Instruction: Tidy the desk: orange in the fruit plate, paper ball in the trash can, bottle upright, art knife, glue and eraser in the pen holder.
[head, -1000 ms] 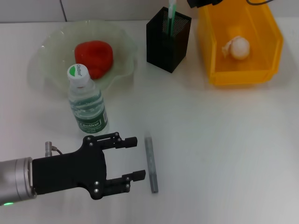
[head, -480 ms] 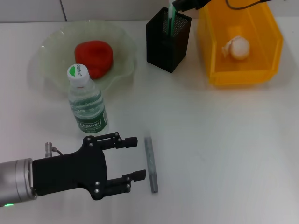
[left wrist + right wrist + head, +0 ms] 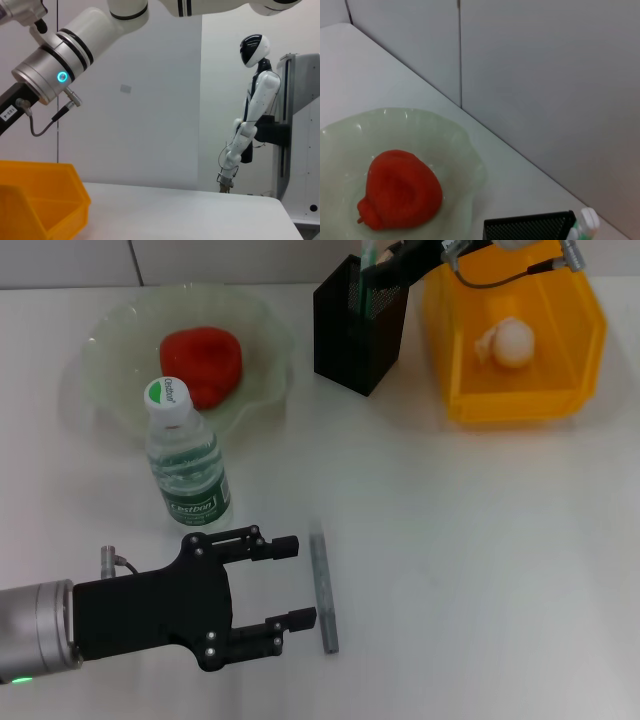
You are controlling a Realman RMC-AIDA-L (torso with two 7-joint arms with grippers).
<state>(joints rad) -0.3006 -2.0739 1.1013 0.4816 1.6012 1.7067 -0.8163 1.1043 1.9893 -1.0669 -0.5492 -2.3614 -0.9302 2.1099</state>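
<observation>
The orange (image 3: 202,362) lies in the pale green fruit plate (image 3: 100,340); both also show in the right wrist view, orange (image 3: 400,195) and plate (image 3: 455,145). Upright in front of the plate stands the bottle (image 3: 187,462). A grey art knife (image 3: 323,592) lies flat on the table, just right of my open left gripper (image 3: 290,580). My right gripper (image 3: 392,265) hangs over the black pen holder (image 3: 358,325), where the green-and-white glue (image 3: 368,255) stands, its cap (image 3: 585,222) beside the holder's rim (image 3: 530,226). The paper ball (image 3: 508,342) sits in the yellow trash can (image 3: 560,390). The eraser is out of view.
The trash can (image 3: 40,205) stands right beside the pen holder at the back right. In the left wrist view my right arm (image 3: 75,50) reaches above the trash can, and another white robot (image 3: 250,110) stands beyond the table's far edge.
My right arm has come down and to the left over the pen holder and now covers part of the glue stick. The left gripper has barely moved.
</observation>
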